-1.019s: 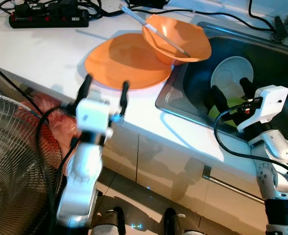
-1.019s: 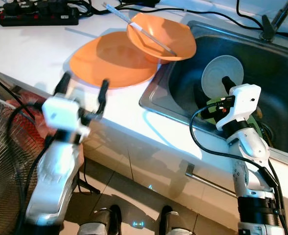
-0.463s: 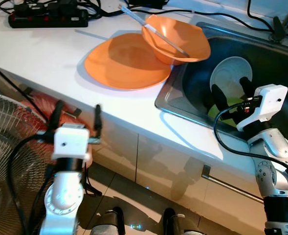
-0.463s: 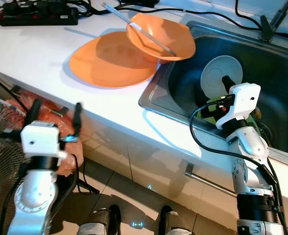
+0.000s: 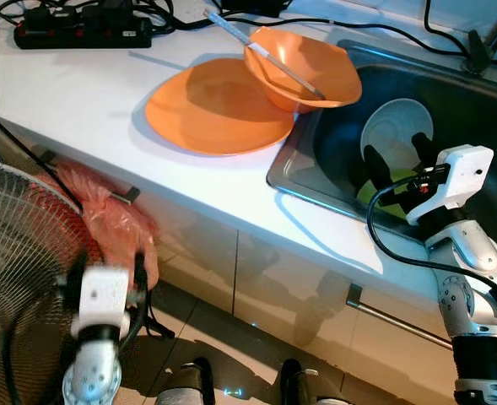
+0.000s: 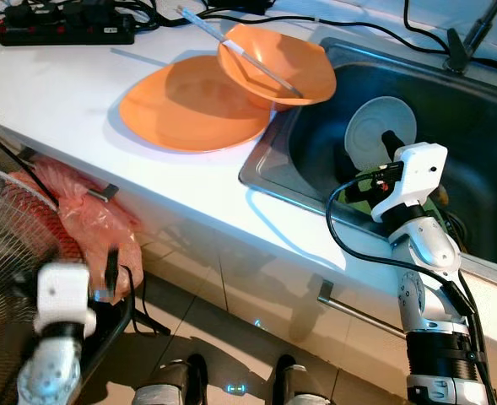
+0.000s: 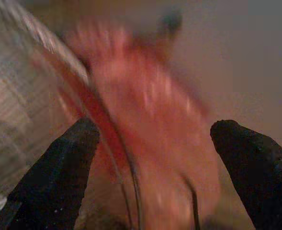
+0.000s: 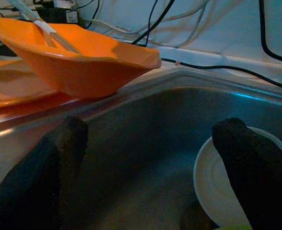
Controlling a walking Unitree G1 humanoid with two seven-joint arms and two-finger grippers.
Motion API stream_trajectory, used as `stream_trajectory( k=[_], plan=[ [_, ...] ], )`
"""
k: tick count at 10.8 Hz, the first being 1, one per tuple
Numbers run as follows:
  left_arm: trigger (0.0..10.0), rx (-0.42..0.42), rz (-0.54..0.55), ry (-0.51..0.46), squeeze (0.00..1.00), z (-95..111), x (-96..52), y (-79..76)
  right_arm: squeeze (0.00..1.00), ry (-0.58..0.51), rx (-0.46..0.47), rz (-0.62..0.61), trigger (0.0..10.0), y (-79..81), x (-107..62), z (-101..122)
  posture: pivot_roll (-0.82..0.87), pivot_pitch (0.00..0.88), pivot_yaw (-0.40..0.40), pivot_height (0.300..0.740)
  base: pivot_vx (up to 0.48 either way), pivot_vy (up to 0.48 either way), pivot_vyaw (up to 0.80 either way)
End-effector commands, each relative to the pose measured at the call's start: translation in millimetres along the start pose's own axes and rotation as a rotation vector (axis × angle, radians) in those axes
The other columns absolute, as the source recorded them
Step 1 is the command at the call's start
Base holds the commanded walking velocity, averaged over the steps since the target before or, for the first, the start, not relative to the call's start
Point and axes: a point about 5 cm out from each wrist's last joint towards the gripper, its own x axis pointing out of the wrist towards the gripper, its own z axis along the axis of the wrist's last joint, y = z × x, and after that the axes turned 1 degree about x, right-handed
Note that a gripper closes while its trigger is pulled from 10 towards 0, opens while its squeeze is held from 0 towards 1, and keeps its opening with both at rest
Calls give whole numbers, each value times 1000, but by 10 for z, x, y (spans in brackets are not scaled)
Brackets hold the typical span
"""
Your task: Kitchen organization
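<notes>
2 silver arms end in white boxy wrist housings. Each gripper, the left gripper [image 5: 103, 272] and the right gripper [image 5: 397, 158], has 2 long black fingers. A black cable loops beside the right arm [image 5: 467, 278].

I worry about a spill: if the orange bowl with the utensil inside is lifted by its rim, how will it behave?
The wide orange plastic-looking bowl probably is light and stiff. It leans on the flat orange plate, so it may rock. The long thin utensil lies loose and could slide out.
</notes>
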Motion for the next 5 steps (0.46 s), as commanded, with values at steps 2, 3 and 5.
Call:
stream_trajectory(
  k=[2, 3, 5],
  plan=[
    [10000, -39, -34, 131, 0, -314, -27, -81, 0, 38, 13, -13, 10000, 5, -43, -121, 61, 217, 4, 740, 0, 0, 0],
    [10000, -44, -53, 158, 0, -400, -3, -135, 0, 40, 9, -16, 10000, 1, -40, -123, 61, 217, 4, 740, 0, 0, 0],
    [10000, -50, -123, 245, 0, -643, 47, -281, 0, 52, -3, -30, 10000, -16, -28, -138, 54, 221, -4, 740, 0, 0, 0]
  ],
)
